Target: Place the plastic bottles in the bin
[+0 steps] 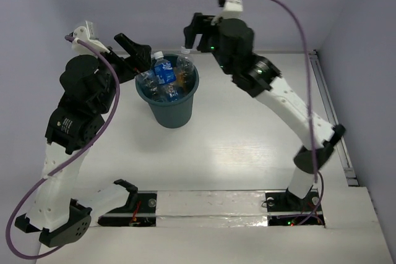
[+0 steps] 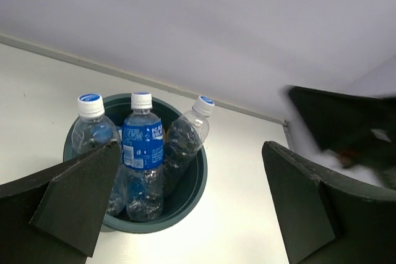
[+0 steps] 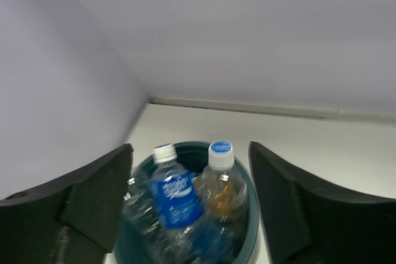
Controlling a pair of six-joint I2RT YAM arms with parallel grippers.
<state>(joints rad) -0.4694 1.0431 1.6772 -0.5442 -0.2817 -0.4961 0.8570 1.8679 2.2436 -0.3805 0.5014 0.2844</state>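
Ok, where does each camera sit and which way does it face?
Top external: above and behind the bases, looking down at the table; both arms show, left gripper and right gripper flanking the bin.
Left wrist: on the left arm, facing the bin and wall; own open fingers frame it.
Right wrist: same from the opposite side, own fingers open.
All share the bin and a blue-labelled bottle.

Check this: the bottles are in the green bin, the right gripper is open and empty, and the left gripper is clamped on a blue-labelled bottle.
Wrong on the left gripper: the left wrist view shows it open and empty, the blue-labelled bottle standing in the bin. The rest holds.
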